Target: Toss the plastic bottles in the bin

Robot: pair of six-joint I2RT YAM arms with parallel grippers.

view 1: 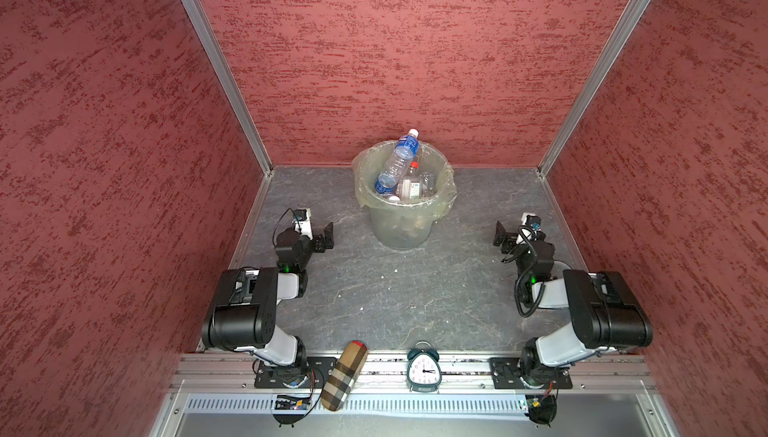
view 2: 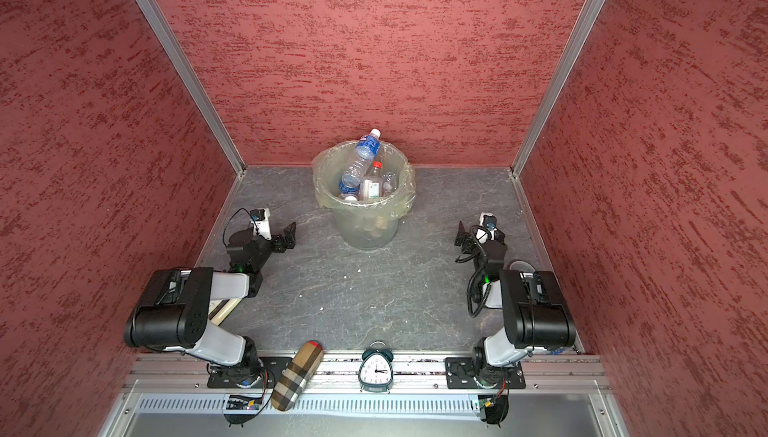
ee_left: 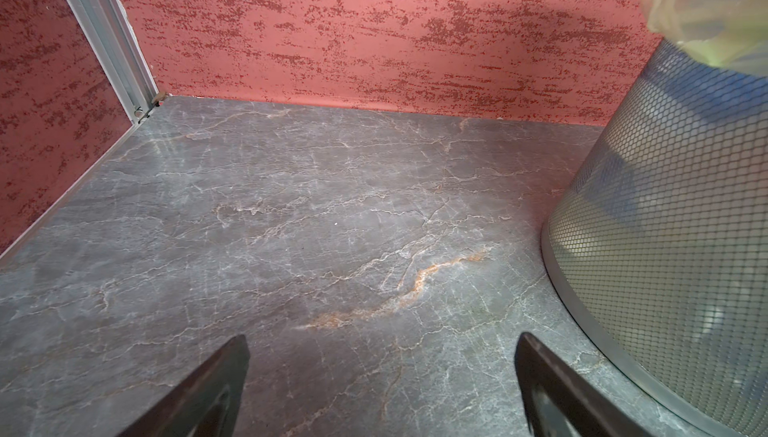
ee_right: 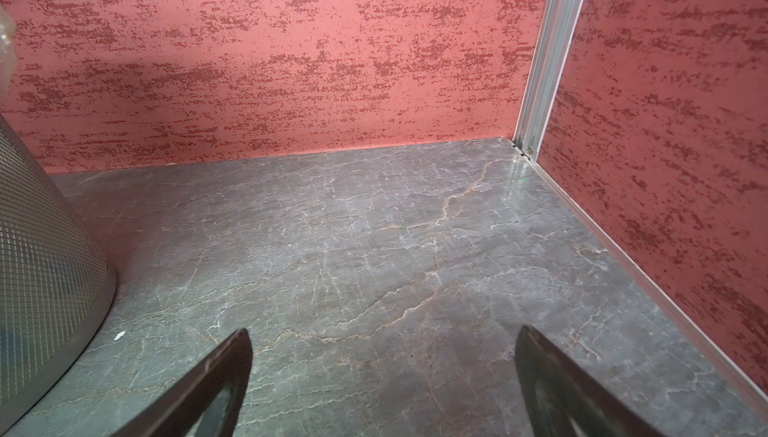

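Twin tabletop arms in glossy black and pale grey.
Pairs boxy black joint housings with rounded pale grey links on the left arm point(view 1: 249, 310) and the right arm point(view 1: 602, 314); bolts to flat black base plates point(view 1: 326, 366) with thin red and black wires point(view 1: 550, 390) beneath; shows a small green light point(view 1: 284, 267) at each forearm joint; carries a white camera block point(view 1: 305, 225) at each wrist; trails a thick coiled black cable point(view 1: 521, 289) on the right, a thin black loop point(view 1: 277, 223) on the left; ends in dark, flat, tapering fingers point(ee_left: 199, 393).

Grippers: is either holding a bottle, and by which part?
Nothing is held: the left gripper and right gripper are open and empty.
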